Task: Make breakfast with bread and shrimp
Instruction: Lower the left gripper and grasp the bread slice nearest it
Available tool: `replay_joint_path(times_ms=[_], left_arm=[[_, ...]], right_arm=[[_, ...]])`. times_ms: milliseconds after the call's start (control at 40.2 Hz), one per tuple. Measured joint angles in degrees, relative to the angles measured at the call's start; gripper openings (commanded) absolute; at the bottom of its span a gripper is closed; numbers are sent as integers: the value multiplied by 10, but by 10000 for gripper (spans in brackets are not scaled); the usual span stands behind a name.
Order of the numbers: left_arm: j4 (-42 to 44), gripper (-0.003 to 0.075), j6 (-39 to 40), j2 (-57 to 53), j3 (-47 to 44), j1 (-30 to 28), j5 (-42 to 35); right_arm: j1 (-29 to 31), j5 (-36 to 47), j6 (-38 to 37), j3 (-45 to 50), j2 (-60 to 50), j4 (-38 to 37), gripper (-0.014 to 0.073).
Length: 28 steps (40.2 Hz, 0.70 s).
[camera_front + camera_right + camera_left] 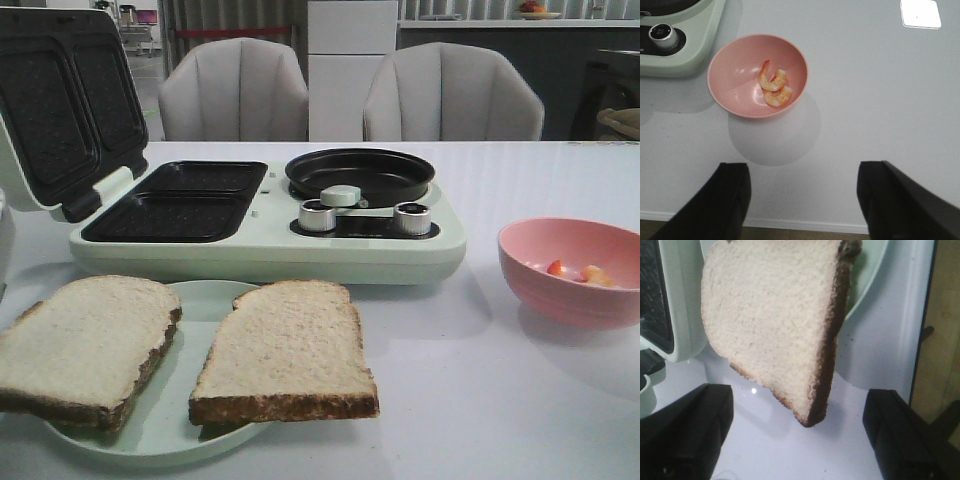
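Two slices of bread lie on a pale green plate (150, 440) at the front left: the left slice (85, 340) and the right slice (285, 350). One slice also shows in the left wrist view (775, 325), overhanging the plate rim. Two shrimp (774, 89) lie in a pink bowl (735, 75); they show in the front view (580, 272) too. My left gripper (797, 440) is open and empty, just short of the slice's corner. My right gripper (802, 200) is open and empty near the table's front edge, short of the bowl. Neither gripper shows in the front view.
A pale green breakfast maker (270, 235) stands behind the plate, with its lid (60, 100) open, two black sandwich plates (180, 200), a round black pan (360, 172) and two knobs (412, 217). Two grey chairs (235, 90) stand behind the table.
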<state>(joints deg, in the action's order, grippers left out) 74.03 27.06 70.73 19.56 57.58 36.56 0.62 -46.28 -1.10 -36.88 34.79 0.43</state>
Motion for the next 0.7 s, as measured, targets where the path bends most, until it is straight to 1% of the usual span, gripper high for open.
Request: replay_joint_path(times_ms=[100,174,299,523,573,697], left_arm=[[31,546,26,29,1,0,0],[60,526,61,46,2,0,5],[92,513,107,67,2,0,11],[108,505,120,113,9,0,19],[110,485,121,121,11,0,26],[115,358,144,132,21,0,48]], right_arm=[[0,0,0,0,0,0,557],[0,0,0,0,0,0,557],[0,0,0,0,0,0,557],[0,0,0,0,0,0,557],[0,0,0,0,0,0,557],[0,0,0,0,0,0,557]])
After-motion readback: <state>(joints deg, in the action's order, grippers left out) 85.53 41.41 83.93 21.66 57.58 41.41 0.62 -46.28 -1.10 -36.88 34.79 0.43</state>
